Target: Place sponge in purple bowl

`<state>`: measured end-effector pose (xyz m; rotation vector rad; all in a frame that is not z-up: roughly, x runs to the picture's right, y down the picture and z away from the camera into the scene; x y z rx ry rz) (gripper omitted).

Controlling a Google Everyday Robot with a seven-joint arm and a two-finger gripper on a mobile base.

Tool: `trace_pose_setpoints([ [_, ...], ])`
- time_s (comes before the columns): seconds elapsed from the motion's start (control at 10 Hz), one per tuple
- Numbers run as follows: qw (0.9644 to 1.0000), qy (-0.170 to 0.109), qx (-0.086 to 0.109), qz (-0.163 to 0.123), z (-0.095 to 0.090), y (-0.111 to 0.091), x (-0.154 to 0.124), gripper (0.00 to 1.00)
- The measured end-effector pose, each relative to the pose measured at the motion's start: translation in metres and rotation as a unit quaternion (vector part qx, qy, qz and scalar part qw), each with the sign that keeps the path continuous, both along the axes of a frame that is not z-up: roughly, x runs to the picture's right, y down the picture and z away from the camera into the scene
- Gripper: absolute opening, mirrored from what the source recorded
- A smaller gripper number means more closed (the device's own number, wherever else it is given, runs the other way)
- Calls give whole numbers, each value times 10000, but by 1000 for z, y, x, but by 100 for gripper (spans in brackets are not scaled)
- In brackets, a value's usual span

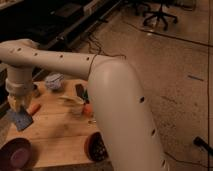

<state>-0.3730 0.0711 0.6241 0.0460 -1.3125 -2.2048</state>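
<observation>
Camera view, looking down past a thick white robot arm [120,110] onto a wooden surface [55,131]. At far left, pincer [18,107] pointing down at a tilt, clamped on the upper edge of the sponge [21,120]. Small blue pad hanging tilted beneath the fingertips, seemingly lifted clear of the wood, contact hard to rule out. Below the pincer and nearer the viewer, by the front corner, the purple bowl [26,146], open side up, paler pinkish inside. Sponge near the bowl but short of its rim, not yet above the opening. Grip on one edge probably for a clean drop on release. Off to the right of the pincer, along the front edge, a reddish-brown dish [88,142] with dark contents, not the target. Just beside the sponge, an orange stick-like piece [34,108]; more small clutter beyond. Likely next need: a short carry toward the viewer, then letting go over the bowl.
</observation>
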Motion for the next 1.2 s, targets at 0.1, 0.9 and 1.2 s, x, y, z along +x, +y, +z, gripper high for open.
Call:
trace_pose_setpoints([
  [0.1,10000,-3,0,-2,0,0,0,0],
  [0.9,9956,-895,-237,150,18,33,-47,0],
  [1.2,9951,-936,-301,52,21,44,-57,0],
])
